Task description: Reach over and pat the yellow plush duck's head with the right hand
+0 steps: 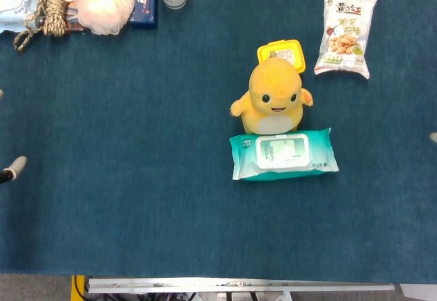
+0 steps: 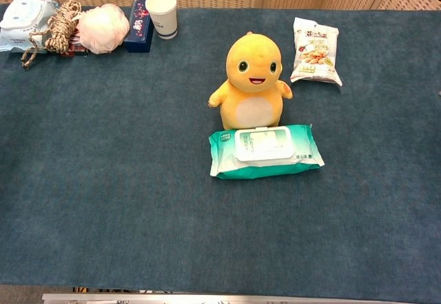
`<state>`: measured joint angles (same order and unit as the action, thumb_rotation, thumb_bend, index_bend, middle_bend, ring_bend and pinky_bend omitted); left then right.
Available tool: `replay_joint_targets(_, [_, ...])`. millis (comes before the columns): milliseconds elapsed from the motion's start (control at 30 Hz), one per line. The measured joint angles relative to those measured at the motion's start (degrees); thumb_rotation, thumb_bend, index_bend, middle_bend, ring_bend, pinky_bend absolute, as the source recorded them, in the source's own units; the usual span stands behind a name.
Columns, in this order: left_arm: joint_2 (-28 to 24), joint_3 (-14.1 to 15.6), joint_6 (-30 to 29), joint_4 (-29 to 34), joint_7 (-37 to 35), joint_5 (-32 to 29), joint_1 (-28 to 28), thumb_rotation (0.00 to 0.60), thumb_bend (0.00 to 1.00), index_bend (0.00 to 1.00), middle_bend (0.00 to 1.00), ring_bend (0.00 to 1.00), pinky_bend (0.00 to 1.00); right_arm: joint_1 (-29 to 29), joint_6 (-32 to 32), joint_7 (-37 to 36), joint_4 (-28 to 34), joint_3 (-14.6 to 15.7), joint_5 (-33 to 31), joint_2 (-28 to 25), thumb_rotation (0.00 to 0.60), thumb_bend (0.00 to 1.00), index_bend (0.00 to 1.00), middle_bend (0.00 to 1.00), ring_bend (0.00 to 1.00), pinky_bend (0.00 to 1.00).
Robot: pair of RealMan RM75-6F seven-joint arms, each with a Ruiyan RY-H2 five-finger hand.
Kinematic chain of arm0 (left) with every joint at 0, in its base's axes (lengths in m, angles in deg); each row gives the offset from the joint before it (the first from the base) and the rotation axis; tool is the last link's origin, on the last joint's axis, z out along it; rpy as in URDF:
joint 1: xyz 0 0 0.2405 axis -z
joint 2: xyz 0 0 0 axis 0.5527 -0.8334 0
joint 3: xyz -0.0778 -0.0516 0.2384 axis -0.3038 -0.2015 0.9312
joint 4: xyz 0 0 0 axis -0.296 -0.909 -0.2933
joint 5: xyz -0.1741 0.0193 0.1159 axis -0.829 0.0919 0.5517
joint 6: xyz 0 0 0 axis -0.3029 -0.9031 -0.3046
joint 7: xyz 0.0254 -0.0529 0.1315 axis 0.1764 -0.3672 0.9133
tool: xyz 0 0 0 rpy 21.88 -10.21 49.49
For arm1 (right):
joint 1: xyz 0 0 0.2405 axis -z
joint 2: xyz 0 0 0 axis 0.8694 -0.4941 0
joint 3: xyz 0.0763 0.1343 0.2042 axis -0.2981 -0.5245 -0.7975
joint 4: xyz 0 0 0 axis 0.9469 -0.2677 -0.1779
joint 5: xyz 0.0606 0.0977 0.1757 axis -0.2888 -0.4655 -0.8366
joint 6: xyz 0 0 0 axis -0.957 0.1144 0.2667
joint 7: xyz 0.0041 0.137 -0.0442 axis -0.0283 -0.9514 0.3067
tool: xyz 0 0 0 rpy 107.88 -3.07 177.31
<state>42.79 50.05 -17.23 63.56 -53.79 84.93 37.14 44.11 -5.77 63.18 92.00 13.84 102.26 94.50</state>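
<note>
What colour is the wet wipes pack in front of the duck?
The wet wipes pack is teal green with a white lid, clearest in the chest view.

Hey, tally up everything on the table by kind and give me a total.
Plush duck: 1
Wipes packs: 2
Snack bag: 1
Paper cup: 1
Yellow box: 1
Blue box: 1
Rope coil: 1
Pink bath pouf: 1
Dark red packet: 1
Total: 10

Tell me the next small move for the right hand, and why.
Probably bring the right hand inward toward the yellow plush duck, above head height. Only its tip shows at the head view's right edge, far from the duck, which stands upright behind the wipes pack.
</note>
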Motion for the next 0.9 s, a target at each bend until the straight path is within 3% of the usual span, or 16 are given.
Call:
replay_joint_targets(233, [-0.1, 0.1, -0.3, -0.1, -0.4, 0.1, -0.3, 0.600, 0.03, 0.15, 0.07, 0.01, 0.00, -5.6, -5.9, -1.1, 2.7, -1.5, 0.6, 0.5, 0.439, 0.00, 0.02, 0.11, 0.00, 0.00])
replay_joint_targets(400, [-0.1, 0.2, -0.5, -0.3, -0.9, 0.1, -0.5, 0.600, 0.03, 0.15, 0.07, 0.01, 0.00, -9.6, -10.7, -1.7, 4.5, -2.7, -0.6, 1.5, 0.286, 0.00, 0.05, 0.11, 0.00, 0.00])
replay_joint_targets(667, [0.0, 0.2, -0.4, -0.8, -1.1, 0.0, -0.6, 0.600, 0.03, 0.15, 0.07, 0.02, 0.00, -16.5, -18.0, 0.4, 5.6, -4.6, -2.6, 5.1, 0.113, 0.00, 0.08, 0.11, 0.00, 0.00])
replay_joint_targets(900, [0.1, 0.3, -0.5, -1.3, -1.6, -0.3, -0.8, 0.600, 0.03, 0.15, 0.07, 0.01, 0.00, -20.6, -21.0, 4.0, 3.9, -5.9, -4.4, 9.6, 0.062, 0.00, 0.08, 0.11, 0.00, 0.00])
